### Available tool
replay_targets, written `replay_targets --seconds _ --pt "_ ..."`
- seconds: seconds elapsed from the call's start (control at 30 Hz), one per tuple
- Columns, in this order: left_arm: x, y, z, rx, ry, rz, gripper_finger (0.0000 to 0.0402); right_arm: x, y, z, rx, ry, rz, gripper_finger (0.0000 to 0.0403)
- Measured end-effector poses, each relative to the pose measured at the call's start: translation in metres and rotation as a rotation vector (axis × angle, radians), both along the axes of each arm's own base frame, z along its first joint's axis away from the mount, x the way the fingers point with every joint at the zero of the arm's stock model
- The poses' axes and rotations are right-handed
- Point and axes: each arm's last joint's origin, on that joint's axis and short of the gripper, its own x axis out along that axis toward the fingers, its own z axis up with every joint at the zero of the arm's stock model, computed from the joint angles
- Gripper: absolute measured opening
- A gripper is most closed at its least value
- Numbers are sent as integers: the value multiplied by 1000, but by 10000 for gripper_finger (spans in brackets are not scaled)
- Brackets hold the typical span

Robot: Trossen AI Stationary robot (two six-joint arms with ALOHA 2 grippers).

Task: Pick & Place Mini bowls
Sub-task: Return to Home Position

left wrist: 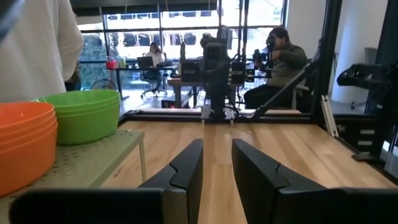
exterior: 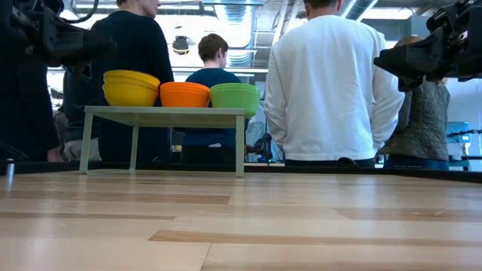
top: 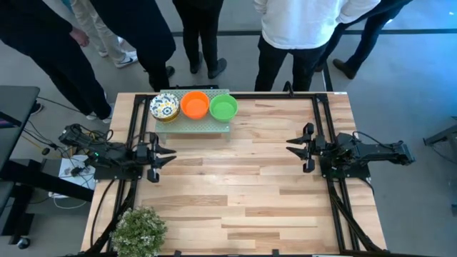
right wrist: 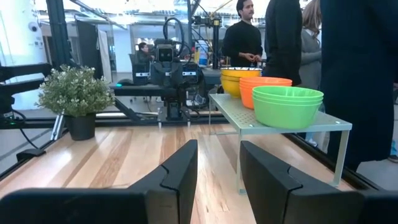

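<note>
Three stacks of mini bowls stand in a row on a small pale green raised shelf (top: 194,126) at the table's far edge: a floral-patterned stack with yellow outsides (top: 165,107) (exterior: 130,87), an orange stack (top: 194,104) (exterior: 184,94) and a green stack (top: 223,107) (exterior: 234,95). My left gripper (top: 166,155) (left wrist: 216,163) hovers open at the table's left side, near of the shelf. My right gripper (top: 295,145) (right wrist: 219,163) hovers open at the table's right side, facing the left one.
A leafy potted plant (top: 138,230) stands at the near left corner. The shelf rests on thin legs (exterior: 239,143), with room under it. Several people (exterior: 331,83) stand just beyond the far edge. Bare wooden tabletop (top: 243,178) lies between the arms.
</note>
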Motion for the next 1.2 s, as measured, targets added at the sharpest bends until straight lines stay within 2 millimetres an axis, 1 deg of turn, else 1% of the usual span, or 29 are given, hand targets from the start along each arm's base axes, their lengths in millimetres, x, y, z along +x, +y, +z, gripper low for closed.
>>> replay_targets --seconds 0.67,1.2 --pt "5 -2 -6 30 65 0 86 0 0 0 0 1 0 115" --pt "5 -2 -6 31 66 0 86 0 0 0 0 1 1 115"
